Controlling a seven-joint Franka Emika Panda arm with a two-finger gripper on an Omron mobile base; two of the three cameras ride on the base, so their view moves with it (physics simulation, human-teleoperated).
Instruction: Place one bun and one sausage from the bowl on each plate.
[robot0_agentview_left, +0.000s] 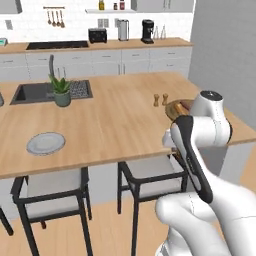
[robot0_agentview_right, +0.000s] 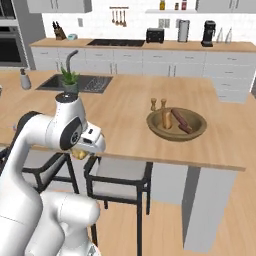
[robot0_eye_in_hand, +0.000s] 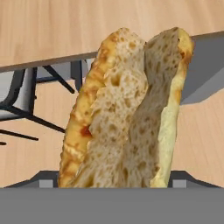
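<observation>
A split golden bun (robot0_eye_in_hand: 131, 113) stands upright between my gripper's jaws and takes up most of the hand view. My gripper (robot0_agentview_right: 81, 150) is shut on this bun at the island's near edge, above a stool and well left of the bowl. The brown wooden bowl (robot0_agentview_right: 176, 136) sits near the island's right end, with another bun (robot0_agentview_right: 166, 119) and a dark sausage (robot0_agentview_right: 182, 122) in it. My arm hides part of the bowl (robot0_agentview_left: 174, 107) in the left base view. A grey plate (robot0_agentview_left: 45, 143) lies bare on the island's near left.
Two wooden shakers (robot0_agentview_right: 158, 104) stand just behind the bowl. A potted plant (robot0_agentview_left: 61, 91) and a dark sink (robot0_agentview_left: 30, 93) are at the island's far left. Black-framed stools (robot0_agentview_left: 148, 172) are tucked under the near edge.
</observation>
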